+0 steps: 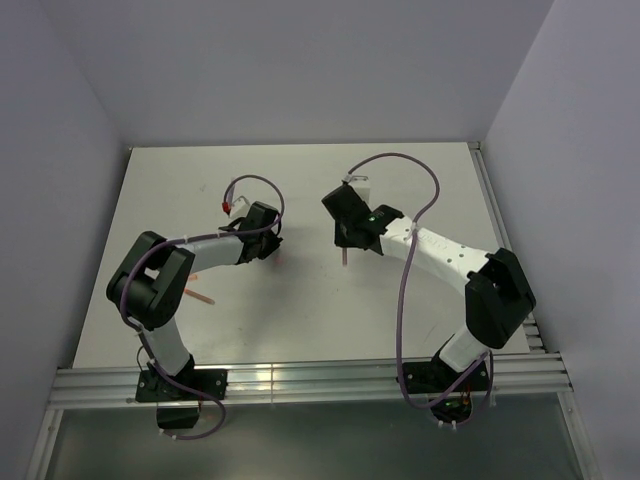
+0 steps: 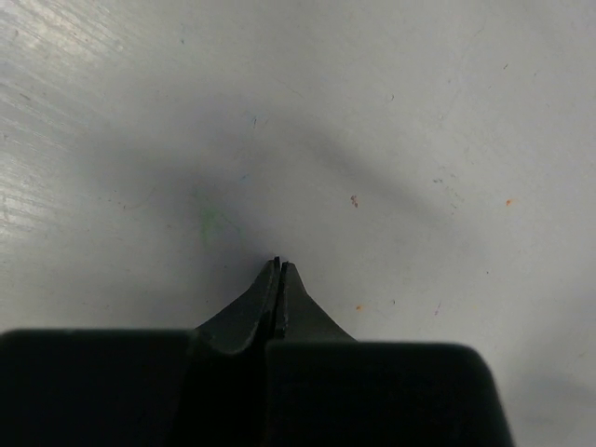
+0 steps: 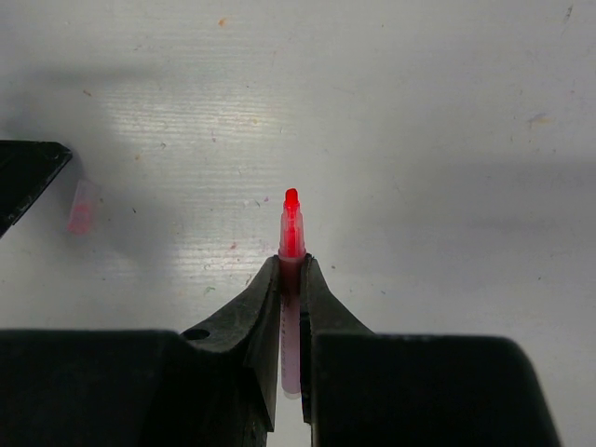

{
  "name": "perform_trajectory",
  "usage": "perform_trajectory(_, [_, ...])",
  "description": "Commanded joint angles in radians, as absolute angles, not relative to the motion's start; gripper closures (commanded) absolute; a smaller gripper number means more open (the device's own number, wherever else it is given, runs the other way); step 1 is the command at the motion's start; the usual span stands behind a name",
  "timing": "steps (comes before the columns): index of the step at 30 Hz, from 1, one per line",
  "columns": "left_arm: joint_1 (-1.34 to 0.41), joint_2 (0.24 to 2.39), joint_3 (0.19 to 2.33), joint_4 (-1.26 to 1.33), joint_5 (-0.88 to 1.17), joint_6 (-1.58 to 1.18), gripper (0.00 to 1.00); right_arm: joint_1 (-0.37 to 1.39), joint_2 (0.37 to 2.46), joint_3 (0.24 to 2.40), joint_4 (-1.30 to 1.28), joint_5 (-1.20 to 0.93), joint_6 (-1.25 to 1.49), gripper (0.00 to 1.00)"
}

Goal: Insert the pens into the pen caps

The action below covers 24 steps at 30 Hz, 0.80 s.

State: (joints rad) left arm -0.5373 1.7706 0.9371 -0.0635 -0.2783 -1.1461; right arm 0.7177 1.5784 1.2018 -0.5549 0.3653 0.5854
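My right gripper [image 3: 291,261] is shut on a red-orange pen [image 3: 291,228], whose red tip sticks out past the fingertips and points down at the table. The overhead view shows that gripper [image 1: 345,243] near the table's middle. To its left a pale pinkish-red pen cap [image 3: 82,207] lies on the table, right beside the dark tip of my left gripper [image 3: 28,172] and apart from it. The left gripper [image 2: 279,263] is shut, with nothing visible between its fingers, and sits left of centre [image 1: 272,245]. Another red-orange pen [image 1: 200,297] lies by the left arm's elbow.
The white table [image 1: 420,180] is closed in by pale walls at the back and both sides. A metal rail [image 1: 330,380] runs along the near edge by the arm bases. Purple cables [image 1: 405,300] loop above both arms.
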Motion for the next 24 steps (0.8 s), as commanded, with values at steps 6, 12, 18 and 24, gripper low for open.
perform_trajectory(6, [-0.538, 1.712, 0.980, -0.118, -0.325, -1.117, 0.96, 0.723, 1.505, 1.154, -0.514, 0.367, 0.560, 1.00])
perform_trajectory(12, [-0.497, 1.608, 1.034, -0.132, -0.272, -1.033, 0.77, 0.723, 1.384, 1.060, -0.397, 0.240, 0.502, 1.00])
perform_trajectory(18, [-0.404, 1.533, 1.054, -0.107, -0.137, -0.965, 0.72, 0.724, 1.287, 1.014, -0.319, 0.077, 0.462, 1.00])
perform_trajectory(24, [-0.385, 1.376, 0.979, 0.026, 0.092, -0.919, 0.60, 0.723, 1.172, 0.937, -0.160, -0.167, 0.433, 1.00])
